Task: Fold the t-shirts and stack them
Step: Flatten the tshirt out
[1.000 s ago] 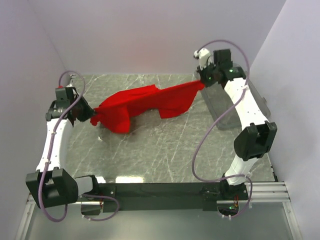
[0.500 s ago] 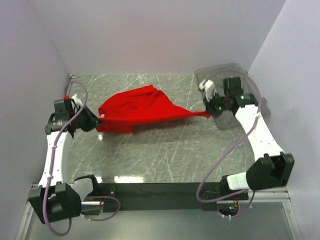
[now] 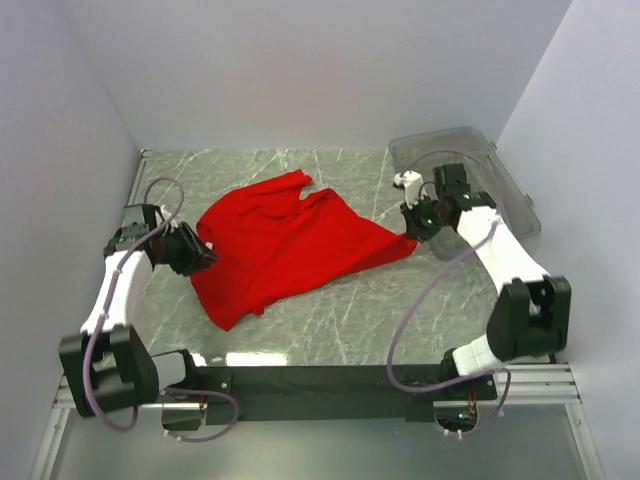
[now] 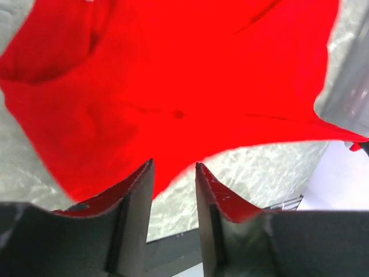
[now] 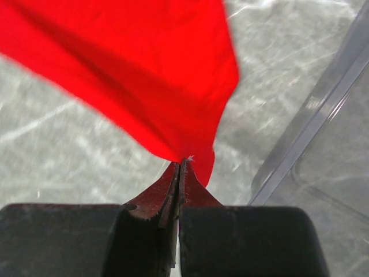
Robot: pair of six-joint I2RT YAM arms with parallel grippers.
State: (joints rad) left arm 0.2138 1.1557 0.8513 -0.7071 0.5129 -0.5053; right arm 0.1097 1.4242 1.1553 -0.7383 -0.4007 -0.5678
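1. A black rail (image 3: 320,380) along the near edge of the desk (image 3: 330,300) carries both arm bases. The desk is grey stone-look with pale veins and a faint sheen.
2. The left arm reaches forward along the left side, elbow bent, wrist turned inward. The left pincer (image 3: 197,252) (image 4: 173,164) is low over the desk. Its jaws are parted, and bare desk shows in the gap between them.
3. The right arm rises from its base, folds at the elbow and points its wrist inward. The right pincer (image 3: 410,228) (image 5: 180,160) is clamped tight on one pointed corner of the shirt (image 3: 290,245) (image 5: 132,69).
4. The red shirt is soft, matte cloth. It spreads between the two pincers in a rough triangle with a few creases. Its edge lies just beyond the left pincer's tips, and its corner is drawn taut to the right pincer.
5. A clear plastic bin (image 3: 500,170) (image 5: 323,115) with rounded corners sits just beside and beyond the right pincer.
6. Plain pale walls (image 3: 300,70) close in the far side and both flanks.
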